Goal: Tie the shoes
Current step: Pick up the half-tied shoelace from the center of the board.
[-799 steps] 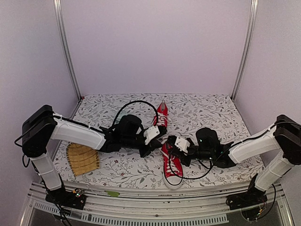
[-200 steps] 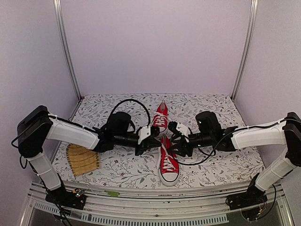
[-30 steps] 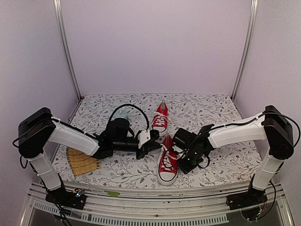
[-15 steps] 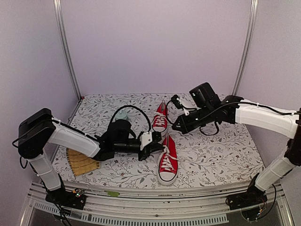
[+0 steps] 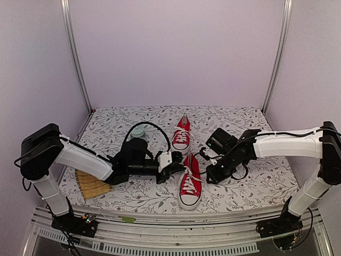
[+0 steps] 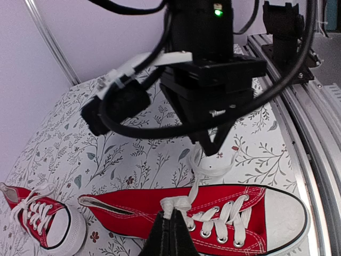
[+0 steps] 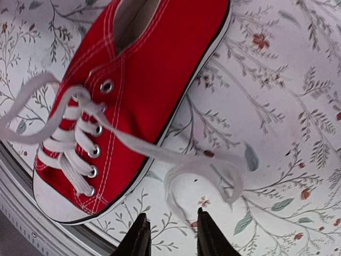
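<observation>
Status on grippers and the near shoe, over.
Left gripper shut on near shoe's lace. Right gripper open, empty, by loose lace end. Nothing blocking.

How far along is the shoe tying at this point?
Done: nothing finished that I can see; the near shoe has no bow. In hand: the left hand is shut on its lace by the top eyelets, while the right hand hangs open above the other lace end, which trails loose. Left: knot and bow here, then the far shoe, whose laces look loose too.
</observation>
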{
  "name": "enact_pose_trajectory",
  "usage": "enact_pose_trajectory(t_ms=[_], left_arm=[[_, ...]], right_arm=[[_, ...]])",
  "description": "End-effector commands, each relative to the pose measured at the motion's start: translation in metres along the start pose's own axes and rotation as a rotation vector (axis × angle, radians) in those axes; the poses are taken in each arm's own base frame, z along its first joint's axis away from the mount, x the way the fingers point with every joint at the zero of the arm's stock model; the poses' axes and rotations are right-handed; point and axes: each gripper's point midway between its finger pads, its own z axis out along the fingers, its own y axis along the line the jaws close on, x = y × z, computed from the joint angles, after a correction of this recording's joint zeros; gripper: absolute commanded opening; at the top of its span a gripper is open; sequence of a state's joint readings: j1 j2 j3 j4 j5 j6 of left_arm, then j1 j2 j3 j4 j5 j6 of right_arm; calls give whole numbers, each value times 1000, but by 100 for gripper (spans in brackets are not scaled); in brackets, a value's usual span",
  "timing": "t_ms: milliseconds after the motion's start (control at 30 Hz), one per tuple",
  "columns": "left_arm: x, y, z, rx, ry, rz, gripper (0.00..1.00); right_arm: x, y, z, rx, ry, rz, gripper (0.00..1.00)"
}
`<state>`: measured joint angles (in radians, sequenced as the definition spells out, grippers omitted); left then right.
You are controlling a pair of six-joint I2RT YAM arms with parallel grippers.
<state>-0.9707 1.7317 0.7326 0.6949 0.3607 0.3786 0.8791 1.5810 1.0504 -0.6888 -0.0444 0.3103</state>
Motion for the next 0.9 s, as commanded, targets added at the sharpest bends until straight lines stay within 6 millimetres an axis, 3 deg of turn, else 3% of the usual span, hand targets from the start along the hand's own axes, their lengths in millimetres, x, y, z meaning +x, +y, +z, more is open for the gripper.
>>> enact_pose_trajectory(t_ms=[0, 133, 333, 400, 500, 567, 667, 867], left_arm=[[-12, -1, -3, -11, -31, 33, 0], [-12, -3, -4, -4, -30, 28, 0], [-10, -4, -5, -4, -26, 19, 0], [-10, -4, -4, -1, -26, 19, 0], [-9, -4, -4, -2, -24, 17, 0], [-10, -4, -4, -3, -24, 19, 0], [-9, -3, -3, -4, -23, 22, 0], [-14, -6, -1, -3, -45, 28, 0]], right_arm=[[24, 22, 14, -45, 61, 26, 37], [30, 17, 32, 6, 104, 15, 45], [34, 6, 51, 75, 139, -22, 43], [37, 4, 57, 91, 162, -36, 35], [42, 0, 61, 109, 183, -45, 4], [40, -3, 52, 129, 167, -38, 1], [18, 0, 27, 108, 72, -33, 1], [-77, 35, -48, -200, -268, -57, 1]])
